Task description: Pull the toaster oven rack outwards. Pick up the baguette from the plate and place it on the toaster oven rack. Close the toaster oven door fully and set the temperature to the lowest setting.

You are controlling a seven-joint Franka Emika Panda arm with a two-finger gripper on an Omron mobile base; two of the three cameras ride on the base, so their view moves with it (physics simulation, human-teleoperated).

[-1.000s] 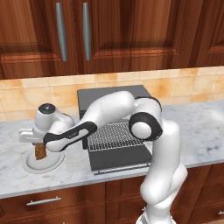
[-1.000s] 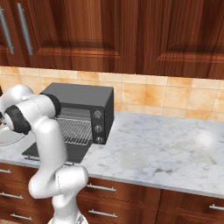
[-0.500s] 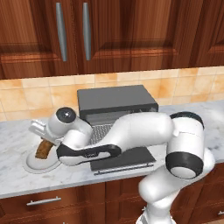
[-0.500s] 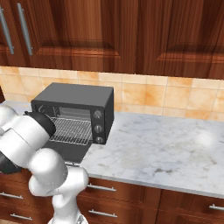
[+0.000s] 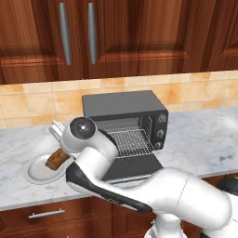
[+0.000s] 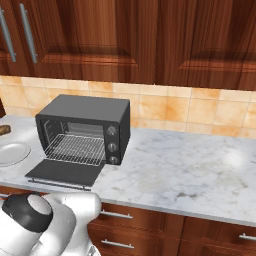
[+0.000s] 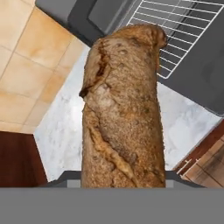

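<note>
The brown baguette [image 5: 56, 159] hangs tilted just above the white plate [image 5: 35, 174], with my gripper [image 5: 60, 144] shut on its upper end. In the hand view the baguette [image 7: 122, 109] runs up the middle between my fingertips. Its far end points toward the silver toaster oven rack [image 7: 183, 30]. The toaster oven [image 5: 124, 108] stands to the right of the plate. Its door [image 5: 135, 168] lies dropped open and the rack [image 5: 132, 142] sits inside the oven. From the right, the baguette's tip [image 6: 4, 130] shows above the plate [image 6: 12, 152], left of the oven [image 6: 87, 112].
Three knobs [image 6: 112, 145] run down the oven's right side. Marble counter [image 6: 190, 170] stretches right of the oven. Wooden wall cabinets [image 5: 74, 32] hang above and drawers [image 6: 150, 225] sit below the counter edge. My arm's elbow bulks low in front of the open door.
The baguette has moved a little to the right, toward the oven, in my grip. My arm's elbow has swung down and toward the cameras, uncovering the oven front.
</note>
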